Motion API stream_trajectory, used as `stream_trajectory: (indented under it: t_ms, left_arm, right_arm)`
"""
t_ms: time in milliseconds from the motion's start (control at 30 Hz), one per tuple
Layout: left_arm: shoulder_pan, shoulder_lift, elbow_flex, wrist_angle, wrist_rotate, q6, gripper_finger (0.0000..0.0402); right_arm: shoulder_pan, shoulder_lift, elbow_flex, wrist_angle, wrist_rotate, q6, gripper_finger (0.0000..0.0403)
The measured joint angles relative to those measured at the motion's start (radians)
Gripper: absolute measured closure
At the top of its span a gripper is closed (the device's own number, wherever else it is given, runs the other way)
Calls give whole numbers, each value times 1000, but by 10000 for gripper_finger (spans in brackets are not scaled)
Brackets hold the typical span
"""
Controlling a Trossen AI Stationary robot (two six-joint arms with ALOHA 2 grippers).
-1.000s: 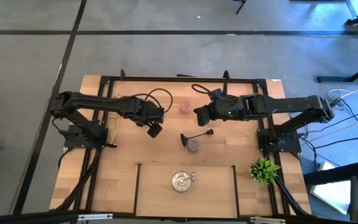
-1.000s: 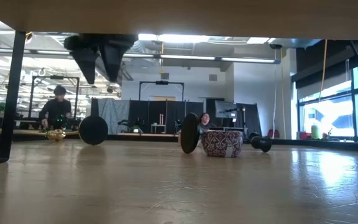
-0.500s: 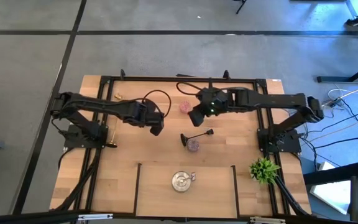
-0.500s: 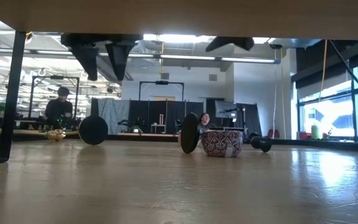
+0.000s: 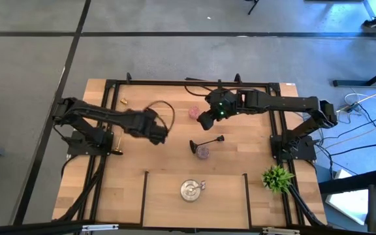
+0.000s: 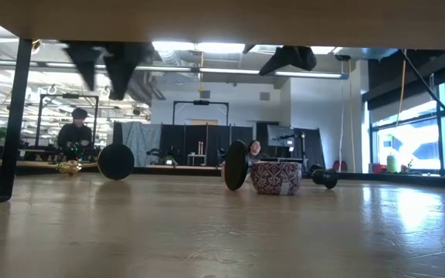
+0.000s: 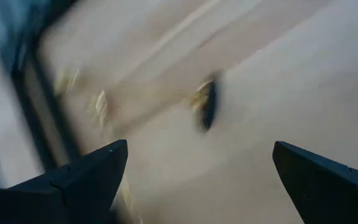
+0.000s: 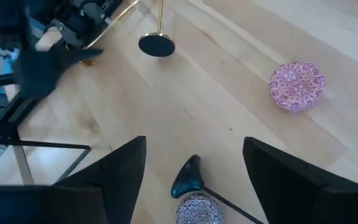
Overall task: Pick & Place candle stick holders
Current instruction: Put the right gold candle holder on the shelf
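A: Right fingers, what's new?

B: Right gripper [image 5: 204,121] fingers have spread from nearly shut to wide in the last sec. Nothing is held between them. That arm has also come down a little over the middle of the desk [image 5: 168,166], near the back edge.

A: What's under it?

B: In the wrist view, the black stemmed holder [image 8: 187,176] lies tipped on its side between the fingers' line of sight. One pink glitter holder [image 8: 197,211] is just beside its base end. The other pink holder [image 8: 296,85] sits apart, nearer the back edge, just beside the gripper in the high view.

A: Left side?

B: Left gripper [image 5: 158,135] fingers are wide and empty. It has pulled back a little twd the left edge, off the central group.

A: Other holders?

B: The silver round one [image 5: 189,190] is at mid front edge, w/ a small gold piece [image 5: 203,185] just beside it. More gold bits [image 5: 123,102] lie by the back-left corner.

A: Meaning?

B: Prob. the right arm is lining up a pick of the black or a pink holder. No holder is lifted yet.
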Motion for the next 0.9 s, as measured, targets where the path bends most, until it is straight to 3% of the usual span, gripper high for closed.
stream_trajectory:
  t_ms: [100,167,300,533,833,900]
  left_arm:
    - [76,0,-29,-71,69,-224,2]
    - [118,0,-45,-70,148,-272,2]
    - [151,6,-60,-29,155,-83,2]
    - [152,8,-63,42,148,48,2]
    - [222,32,-66,236,210,-3,2]
    - [244,56,-67,297,275,-3,2]
  right_arm:
    - [9,0,0,19,0,25,130]
    - [14,0,0,24,0,56,130]
    - [28,0,0,18,-38,83,130]
    - [51,0,0,0,-124,67,130]
    - [72,-1,0,-32,-201,-50,130]
    - [77,-1,0,-46,-202,-73,130]
